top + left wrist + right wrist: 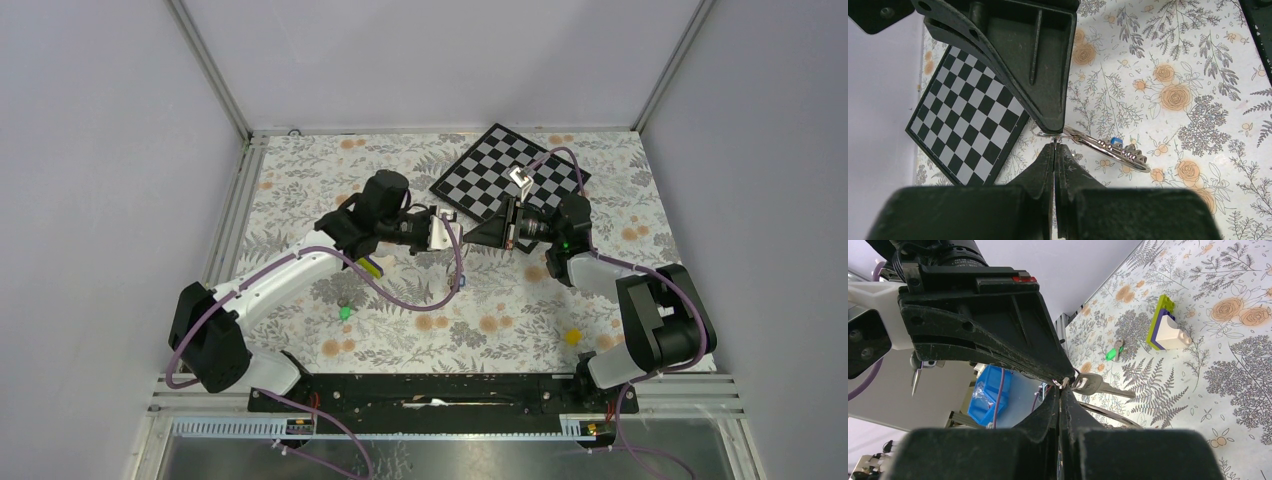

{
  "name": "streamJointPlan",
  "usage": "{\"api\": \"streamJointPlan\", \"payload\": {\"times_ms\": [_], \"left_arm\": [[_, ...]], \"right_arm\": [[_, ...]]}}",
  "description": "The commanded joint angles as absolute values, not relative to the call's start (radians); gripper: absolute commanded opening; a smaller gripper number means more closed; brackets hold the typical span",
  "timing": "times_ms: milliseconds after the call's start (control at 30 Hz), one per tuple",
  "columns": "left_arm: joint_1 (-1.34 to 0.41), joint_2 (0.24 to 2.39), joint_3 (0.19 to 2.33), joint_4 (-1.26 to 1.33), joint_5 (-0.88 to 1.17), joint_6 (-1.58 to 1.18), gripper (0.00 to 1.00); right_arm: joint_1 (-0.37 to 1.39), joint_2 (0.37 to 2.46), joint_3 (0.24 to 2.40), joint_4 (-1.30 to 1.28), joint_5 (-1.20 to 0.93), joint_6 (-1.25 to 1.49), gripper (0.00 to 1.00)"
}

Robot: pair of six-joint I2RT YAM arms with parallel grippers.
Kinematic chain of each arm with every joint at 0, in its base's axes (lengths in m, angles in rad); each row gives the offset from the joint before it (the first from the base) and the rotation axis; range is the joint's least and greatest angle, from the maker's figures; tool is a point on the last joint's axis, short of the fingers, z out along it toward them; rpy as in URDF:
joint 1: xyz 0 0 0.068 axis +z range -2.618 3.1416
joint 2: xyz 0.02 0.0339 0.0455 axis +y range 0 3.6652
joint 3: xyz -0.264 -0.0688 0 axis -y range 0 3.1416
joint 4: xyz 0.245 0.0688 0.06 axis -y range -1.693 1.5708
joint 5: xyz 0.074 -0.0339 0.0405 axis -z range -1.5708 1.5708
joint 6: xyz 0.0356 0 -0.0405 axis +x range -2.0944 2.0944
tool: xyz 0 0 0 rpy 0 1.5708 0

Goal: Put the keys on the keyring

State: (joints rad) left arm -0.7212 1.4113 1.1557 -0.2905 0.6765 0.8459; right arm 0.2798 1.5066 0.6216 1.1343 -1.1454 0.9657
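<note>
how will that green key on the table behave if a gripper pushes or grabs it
The green key lies flat on the table and looks tiny, so it is probably light and would likely slide rather than roll when pushed. Its thin metal blade seems stiff but low, so pinching it may be fiddly.

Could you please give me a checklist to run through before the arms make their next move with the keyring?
1. Left gripper shut on the keyring: ok.
2. Right gripper shut at the same spot; pinching the wire: cannot tell.
3. Blue key at the ring; threaded on: cannot tell.
4. All keys on the ring: not ok; the green key lies loose on the table.
5. Wedge block well away from both grippers: ok.
</note>
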Motion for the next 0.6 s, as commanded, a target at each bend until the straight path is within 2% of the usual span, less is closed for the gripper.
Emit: {"api": "streamJointPlan", "payload": {"times_ms": [0, 567], "left_arm": [[-0.730, 1.419, 1.159, -0.252, 0.698, 0.866, 0.00], [-0.735, 1.414, 1.160, -0.251, 0.693, 0.866, 0.00]], "right_arm": [[0.292, 1.503, 0.667, 1.200, -1.161, 0.971, 0.00], [0.308, 1.497, 0.676, 1.126, -1.174, 0.899, 0.00]]}}
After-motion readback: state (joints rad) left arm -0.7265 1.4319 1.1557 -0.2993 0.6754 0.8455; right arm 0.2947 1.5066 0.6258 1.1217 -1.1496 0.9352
